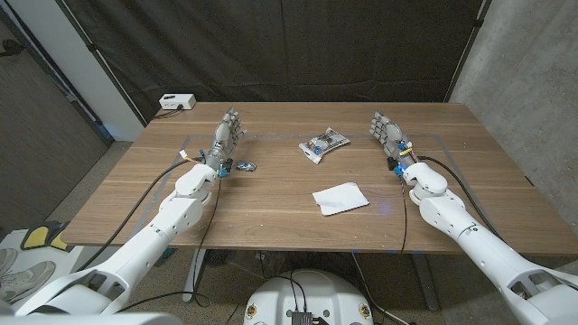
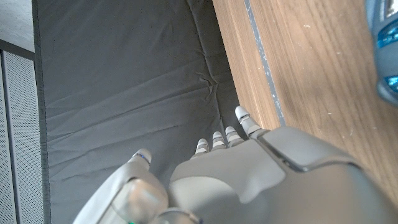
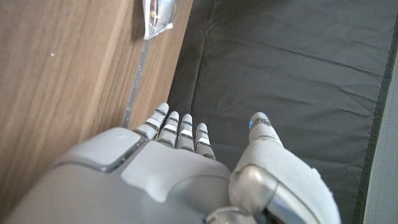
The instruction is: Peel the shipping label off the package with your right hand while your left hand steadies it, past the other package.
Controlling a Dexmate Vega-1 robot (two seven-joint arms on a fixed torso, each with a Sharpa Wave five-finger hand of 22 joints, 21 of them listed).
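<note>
A flat white package [image 1: 340, 199] lies on the wooden table [image 1: 271, 217], toward the front and a little right of centre. Farther back sits a small clear packet with printed contents [image 1: 323, 144]; its corner [image 3: 157, 15] shows in the right wrist view. My left hand [image 1: 226, 137] stands at the back left with fingers stretched out and nothing in it, well left of both packages. My right hand [image 1: 388, 135] stands at the back right, fingers also extended and holding nothing, to the right of the clear packet. The palms of both hands [image 2: 267, 180] [image 3: 155, 180] show in the wrist views.
A small blue object [image 1: 246, 166] lies just right of my left wrist, also seen as a blue object [image 2: 388, 62]. A white box [image 1: 176, 102] sits on the table's back left corner. Thin tape lines [image 1: 433, 137] mark a rectangle on the table. Dark curtains hang behind.
</note>
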